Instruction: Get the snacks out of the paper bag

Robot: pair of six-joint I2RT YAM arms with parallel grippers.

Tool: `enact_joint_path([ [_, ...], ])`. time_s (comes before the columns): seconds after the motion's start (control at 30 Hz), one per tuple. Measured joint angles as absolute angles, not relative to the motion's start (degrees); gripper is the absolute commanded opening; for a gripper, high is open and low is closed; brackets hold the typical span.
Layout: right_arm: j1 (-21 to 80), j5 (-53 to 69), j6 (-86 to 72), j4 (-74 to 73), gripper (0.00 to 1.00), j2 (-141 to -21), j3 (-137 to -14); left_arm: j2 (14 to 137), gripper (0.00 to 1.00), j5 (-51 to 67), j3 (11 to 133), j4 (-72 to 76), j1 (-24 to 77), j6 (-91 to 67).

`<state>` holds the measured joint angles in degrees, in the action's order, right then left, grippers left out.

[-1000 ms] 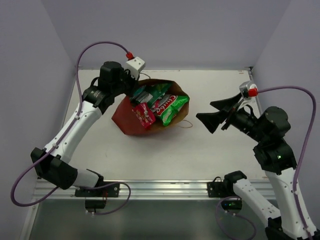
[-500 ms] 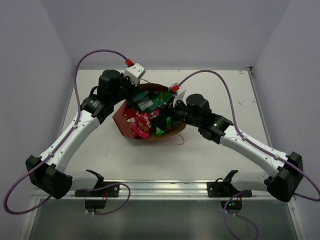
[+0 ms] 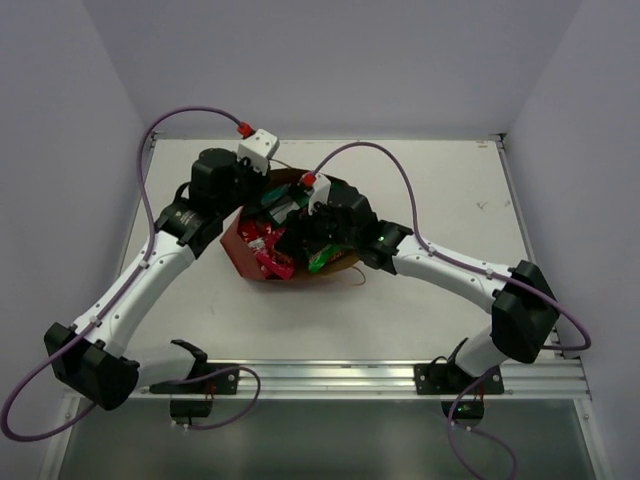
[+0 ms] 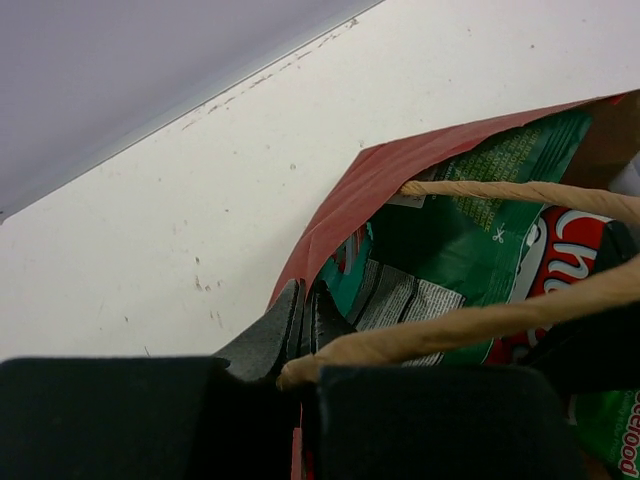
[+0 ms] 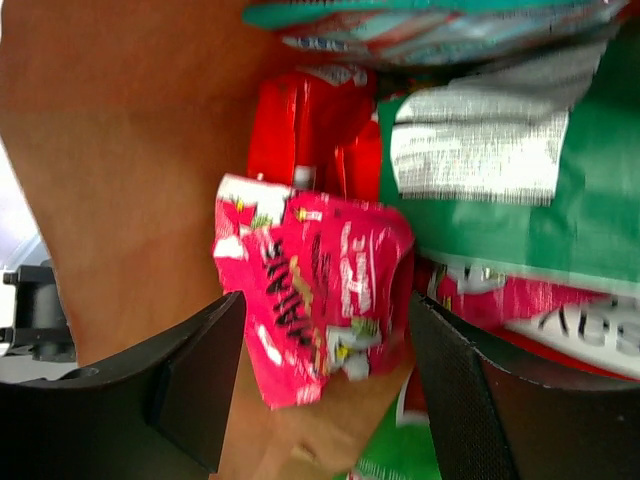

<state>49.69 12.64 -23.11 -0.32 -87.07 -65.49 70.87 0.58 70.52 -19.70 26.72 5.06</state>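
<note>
Flanking a crinkly red foil packet (image 5: 310, 290) — the right jaws gape.

You have one paper bag (image 3: 240, 248); two grippers, left gripper (image 4: 298, 312) and right gripper (image 5: 325, 315); inside, one teal packet (image 5: 430, 18) at 12 o'clock, one red packet (image 5: 310, 130), two pink packets (image 5: 310, 270), two green bags (image 5: 570, 220).

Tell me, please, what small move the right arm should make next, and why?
Probably close the right gripper on the pink-red packet: the right wrist view shows its open jaws flanking that packet inside the paper bag, while the left gripper pinches the bag's rim.
</note>
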Motion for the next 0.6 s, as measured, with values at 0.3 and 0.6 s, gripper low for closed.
enact_joint_path([
  [0.3, 49.84, 14.17, -21.76, 0.47, 0.53, -90.80, -69.28, 67.85, 0.00, 0.30, 68.51, -20.10, 26.72, 3.60],
  [0.6, 50.76, 17.61, -20.05, 0.12, 0.33, -90.80, -69.30, 67.48, 0.00, -0.80, 68.51, -20.53, 26.76, 3.42],
])
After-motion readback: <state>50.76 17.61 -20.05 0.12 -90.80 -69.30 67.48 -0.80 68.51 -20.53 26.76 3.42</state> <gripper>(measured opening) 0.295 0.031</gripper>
